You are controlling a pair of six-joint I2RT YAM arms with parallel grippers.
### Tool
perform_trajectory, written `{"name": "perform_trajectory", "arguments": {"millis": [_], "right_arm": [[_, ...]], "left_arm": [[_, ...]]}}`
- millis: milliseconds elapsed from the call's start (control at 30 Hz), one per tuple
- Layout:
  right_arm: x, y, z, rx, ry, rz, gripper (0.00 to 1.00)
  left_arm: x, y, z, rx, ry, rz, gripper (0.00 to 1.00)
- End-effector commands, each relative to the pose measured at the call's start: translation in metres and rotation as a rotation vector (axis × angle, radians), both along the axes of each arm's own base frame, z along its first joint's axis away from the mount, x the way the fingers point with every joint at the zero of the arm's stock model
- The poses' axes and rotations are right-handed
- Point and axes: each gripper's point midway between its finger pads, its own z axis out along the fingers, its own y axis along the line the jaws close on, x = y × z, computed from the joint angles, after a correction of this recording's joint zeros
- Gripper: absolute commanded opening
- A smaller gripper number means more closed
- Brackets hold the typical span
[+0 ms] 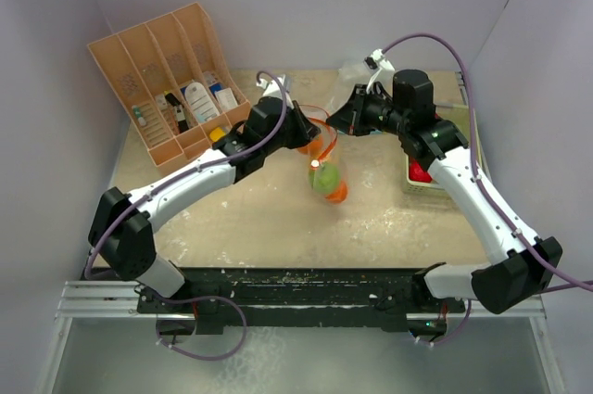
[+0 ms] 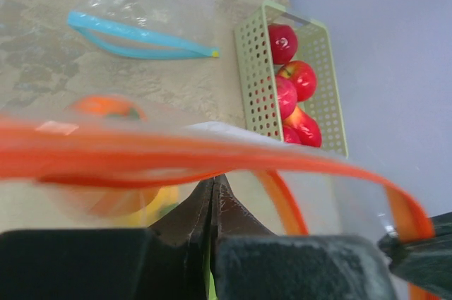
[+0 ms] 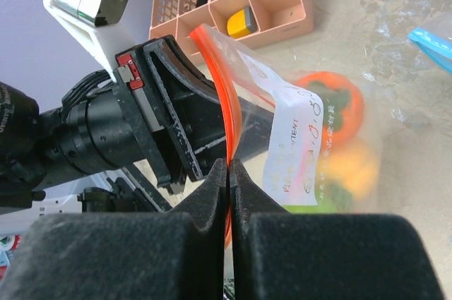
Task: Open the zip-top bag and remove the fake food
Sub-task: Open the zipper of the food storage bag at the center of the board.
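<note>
The zip-top bag (image 1: 321, 155), clear with an orange zip strip (image 2: 141, 148), hangs above the table between both arms. Its white label (image 3: 293, 138) faces the right wrist camera. Fake food sits in its bottom: a green fruit (image 1: 321, 180), an orange one (image 3: 332, 102) and a yellow one (image 3: 353, 166). My left gripper (image 1: 304, 131) (image 2: 212, 181) is shut, its tips meeting the orange strip on the bag's left side. From the other side, my right gripper (image 1: 342, 123) (image 3: 229, 166) is shut on the strip, and orange shows between its fingers.
A pale green perforated tray (image 2: 251, 67) (image 1: 414, 186) with red fruits (image 2: 296, 78) stands at the right. A second clear bag with a blue zip (image 2: 141, 35) lies behind. An orange divided organizer (image 1: 171, 79) (image 3: 279, 7) stands at the back left.
</note>
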Motion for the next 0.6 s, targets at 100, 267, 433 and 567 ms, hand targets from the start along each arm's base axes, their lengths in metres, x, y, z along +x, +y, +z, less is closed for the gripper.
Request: {"name": "perform_trajectory", "arguments": {"millis": [100,267,433,567], "right_arm": [[-0.003,0.005,0.03,0.057,-0.077,0.018,0.0],[0.0,0.009,0.031,0.064,-0.08,0.029,0.0],[0.0,0.009,0.029,0.066,-0.081,0.034,0.0],[0.001,0.01,0.03,0.073,-0.08,0.035,0.0]], "left_arm": [[-0.008,0.021,0.038,-0.1,-0.065,0.003,0.16],[-0.018,0.003,0.047,-0.184,-0.067,-0.089,0.49],[-0.027,-0.011,0.046,-0.2,-0.058,-0.141,0.54],[-0.034,-0.026,0.036,-0.21,-0.035,-0.172,0.6]]}}
